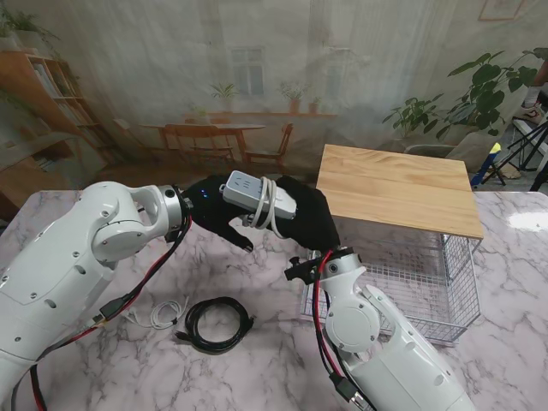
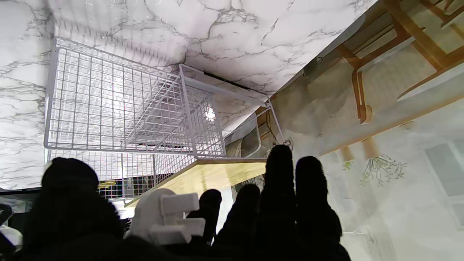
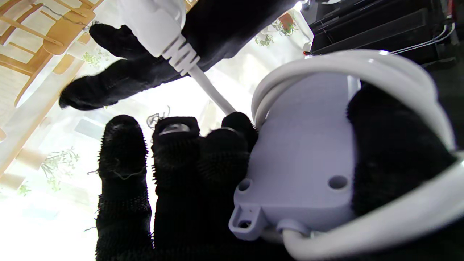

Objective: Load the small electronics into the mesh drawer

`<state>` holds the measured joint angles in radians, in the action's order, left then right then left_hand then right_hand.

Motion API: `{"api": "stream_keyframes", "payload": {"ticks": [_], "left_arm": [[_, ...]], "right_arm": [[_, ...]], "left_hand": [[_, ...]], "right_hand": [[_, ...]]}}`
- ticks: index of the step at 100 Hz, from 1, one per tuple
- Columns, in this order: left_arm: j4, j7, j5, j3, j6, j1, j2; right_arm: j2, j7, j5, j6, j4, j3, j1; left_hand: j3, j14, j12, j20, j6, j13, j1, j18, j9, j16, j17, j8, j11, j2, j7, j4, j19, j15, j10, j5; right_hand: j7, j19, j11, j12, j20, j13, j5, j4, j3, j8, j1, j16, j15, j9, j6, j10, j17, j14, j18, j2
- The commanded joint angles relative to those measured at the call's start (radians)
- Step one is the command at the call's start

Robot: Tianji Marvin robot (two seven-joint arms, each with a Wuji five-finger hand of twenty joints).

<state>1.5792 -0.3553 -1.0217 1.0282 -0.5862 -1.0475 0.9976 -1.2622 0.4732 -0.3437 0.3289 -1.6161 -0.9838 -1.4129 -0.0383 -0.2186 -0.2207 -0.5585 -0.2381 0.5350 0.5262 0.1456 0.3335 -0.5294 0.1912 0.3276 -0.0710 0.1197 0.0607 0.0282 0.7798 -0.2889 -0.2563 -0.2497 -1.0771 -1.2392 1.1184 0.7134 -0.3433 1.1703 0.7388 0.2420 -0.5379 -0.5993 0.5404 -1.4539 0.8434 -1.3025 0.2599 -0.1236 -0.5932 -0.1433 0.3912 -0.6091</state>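
Both black-gloved hands meet in the air over the marble table [image 1: 257,368], left hand [image 1: 224,214] opening and right hand [image 1: 308,218] clamped on the white cord-wrapped power strip [image 1: 257,199], just left of the white wire mesh drawer [image 1: 428,295]. Gloves hide part of the strip; no lettering is legible. A coiled black cable [image 1: 214,324] lies nearer me.

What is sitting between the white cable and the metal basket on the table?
In the stand's view, a coiled black cable lies on the marble between the loose white cable and the white wire mesh drawer; the right arm also crosses there.
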Motion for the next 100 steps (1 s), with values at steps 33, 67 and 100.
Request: {"api": "stream_keyframes", "payload": {"ticks": [33,67,100], "left_arm": [[-0.003,0.011,0.084,0.028,0.096,0.022,0.018],[-0.009,-0.026,0.128,0.077,0.127,0.014,0.015],[-0.033,0.116,0.042,0.221,0.146,-0.125,0.021]], "right_arm": [[-0.001,-0.004,0.002,-0.005,-0.008,-0.007,0.001],[0.004,-0.002,-0.019,0.002,-0.019,-0.025,-0.004],[0.027,-0.045,-0.052,-0.026,-0.059,-0.081,-0.023]], "left_hand": [[0.007,-0.110,-0.003,0.045,0.014,-0.148,-0.104,0.110,-0.235,0.063,-0.013,0.044,0.073,0.178,-0.071,0.008,-0.078,0.040,-0.019,0.118],[0.011,-0.108,0.143,0.285,0.072,-0.257,-0.102,0.190,-0.251,0.249,-0.045,-0.160,0.089,0.147,-0.083,0.004,-0.289,0.117,0.039,0.115],[0.009,-0.038,0.019,0.172,0.128,-0.153,0.057,0.256,-0.042,0.180,-0.056,0.136,0.036,-0.057,0.100,-0.013,-0.206,0.116,0.078,-0.159]], "right_hand": [[-0.104,-0.009,0.057,0.011,0.003,0.029,-0.002,-0.015,-0.300,-0.023,0.229,-0.014,0.096,-0.059,-0.386,0.118,-0.003,0.087,-0.008,0.197],[-0.103,-0.007,0.057,0.011,0.003,0.028,-0.002,-0.015,-0.300,-0.023,0.229,-0.014,0.096,-0.059,-0.388,0.118,-0.004,0.086,-0.006,0.198],[-0.103,-0.003,0.056,0.011,0.003,0.027,-0.002,-0.015,-0.298,-0.023,0.229,-0.015,0.096,-0.058,-0.388,0.117,-0.001,0.086,-0.006,0.199]]}}
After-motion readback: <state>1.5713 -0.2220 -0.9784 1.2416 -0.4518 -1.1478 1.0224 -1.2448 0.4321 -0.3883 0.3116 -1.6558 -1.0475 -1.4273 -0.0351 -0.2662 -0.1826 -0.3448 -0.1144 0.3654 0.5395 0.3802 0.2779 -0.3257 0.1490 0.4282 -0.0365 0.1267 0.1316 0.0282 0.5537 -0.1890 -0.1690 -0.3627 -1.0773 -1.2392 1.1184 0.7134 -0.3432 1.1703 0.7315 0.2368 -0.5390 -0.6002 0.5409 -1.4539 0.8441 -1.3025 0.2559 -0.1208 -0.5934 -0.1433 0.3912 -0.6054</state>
